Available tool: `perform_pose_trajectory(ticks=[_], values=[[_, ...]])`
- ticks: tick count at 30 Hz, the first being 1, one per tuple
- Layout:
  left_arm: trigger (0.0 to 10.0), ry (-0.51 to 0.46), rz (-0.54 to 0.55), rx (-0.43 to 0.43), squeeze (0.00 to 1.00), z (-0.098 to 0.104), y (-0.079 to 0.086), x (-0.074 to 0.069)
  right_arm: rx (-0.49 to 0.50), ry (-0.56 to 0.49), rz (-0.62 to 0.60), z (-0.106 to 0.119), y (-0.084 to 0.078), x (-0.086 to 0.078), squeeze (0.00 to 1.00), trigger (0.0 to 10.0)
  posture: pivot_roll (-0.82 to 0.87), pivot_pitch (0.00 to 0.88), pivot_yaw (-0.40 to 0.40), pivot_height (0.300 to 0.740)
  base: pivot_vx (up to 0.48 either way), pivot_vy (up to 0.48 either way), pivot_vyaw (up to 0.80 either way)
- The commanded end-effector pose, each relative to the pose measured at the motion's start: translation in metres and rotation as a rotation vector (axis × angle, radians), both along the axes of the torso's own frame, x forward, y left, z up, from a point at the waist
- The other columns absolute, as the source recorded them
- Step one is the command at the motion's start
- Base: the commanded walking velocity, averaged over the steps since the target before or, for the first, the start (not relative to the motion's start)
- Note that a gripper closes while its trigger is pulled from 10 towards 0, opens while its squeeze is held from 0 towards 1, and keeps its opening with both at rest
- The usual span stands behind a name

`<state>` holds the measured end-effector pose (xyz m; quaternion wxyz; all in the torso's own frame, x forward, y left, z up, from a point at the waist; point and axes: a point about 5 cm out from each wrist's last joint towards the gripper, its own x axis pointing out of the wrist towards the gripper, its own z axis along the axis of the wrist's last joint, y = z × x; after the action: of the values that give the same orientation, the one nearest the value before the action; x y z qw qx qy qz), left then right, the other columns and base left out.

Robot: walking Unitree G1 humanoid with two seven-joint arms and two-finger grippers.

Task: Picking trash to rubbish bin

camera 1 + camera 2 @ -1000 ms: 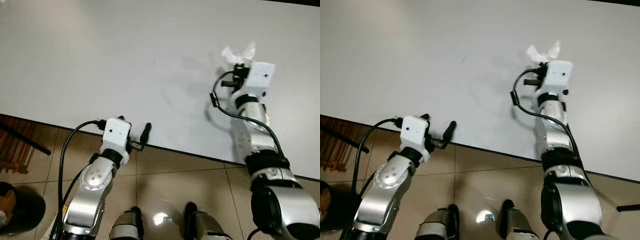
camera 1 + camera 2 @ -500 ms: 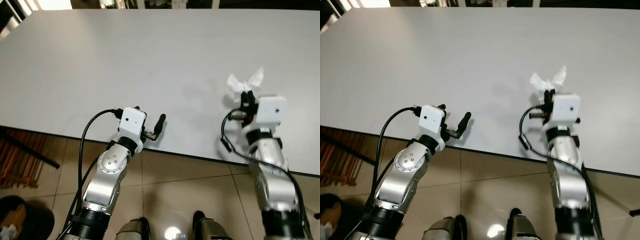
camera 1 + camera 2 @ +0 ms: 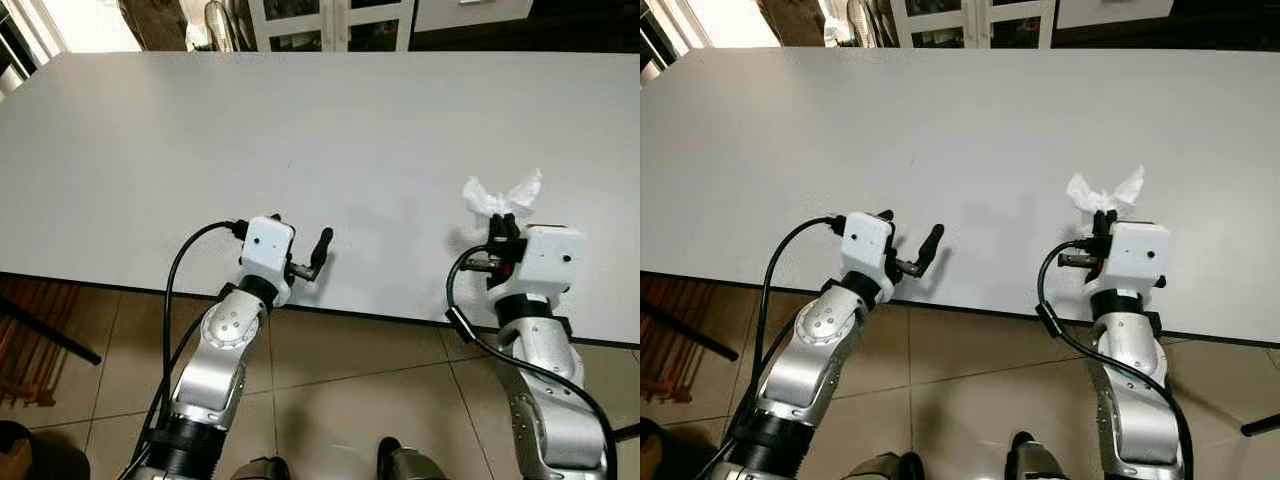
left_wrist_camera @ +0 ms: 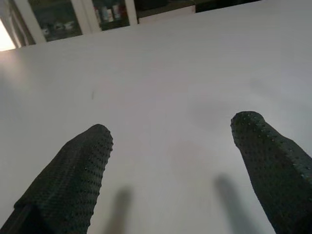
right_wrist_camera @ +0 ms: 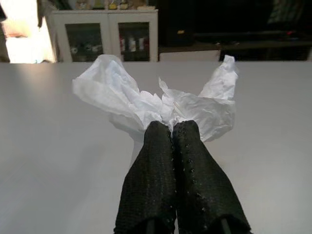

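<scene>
At the far left edge of the left eye view, dark wooden slats (image 3: 25,350) stand on the tiled floor (image 3: 370,400) beneath the near edge of the bench (image 3: 200,140), whose pale grey top spans most of the frame.

Left of centre, the left arm rises from the bottom of the frame, a black cable looping beside it. The left gripper (image 3: 300,262) sits at the bench's near edge, in the lower-middle of the frame. Its fingers (image 4: 73,180) are spread wide apart with nothing between them; in the left wrist view the bare bench top shows through the gap, with two soft finger shadows on it.

Along the top of the frame, behind the bench's far edge, stands a white cabinet with glass doors (image 3: 330,20).

At the right of the frame, the right arm comes up from the lower right corner, also trailing a black cable. The right gripper (image 5: 171,127) is closed, pinching a crumpled white tissue (image 5: 146,100). In the right wrist view its two fingers press together on the tissue's bunched middle, and the paper fans out to either side above the fingertips. In the left eye view the tissue (image 3: 500,197) lies in the right-middle of the frame, just above the gripper's white housing, over the bench top near the front edge. The tissue is lifted clear of the bench.
</scene>
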<state>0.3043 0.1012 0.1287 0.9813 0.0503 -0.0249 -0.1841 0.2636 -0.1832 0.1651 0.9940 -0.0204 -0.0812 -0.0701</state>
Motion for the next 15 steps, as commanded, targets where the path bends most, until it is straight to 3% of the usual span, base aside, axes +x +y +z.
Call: perform_pose_trajectory(ticks=[1, 15], values=[[10.0, -0.004, 0.032, 0.000, 0.00, -0.002, 0.007, -0.001, -0.006, 0.001, -0.018, 0.004, -0.003, -0.003, 0.00, 0.0, -0.07, 0.109, 0.063, 0.740, 0.000, 0.000, 0.00], [10.0, -0.011, 0.060, -0.026, 0.00, -0.004, -0.002, 0.001, -0.031, 0.025, 0.096, 0.010, 0.011, 0.007, 0.00, 0.0, -0.08, 0.093, 0.003, 0.740, 0.000, 0.000, 0.00]])
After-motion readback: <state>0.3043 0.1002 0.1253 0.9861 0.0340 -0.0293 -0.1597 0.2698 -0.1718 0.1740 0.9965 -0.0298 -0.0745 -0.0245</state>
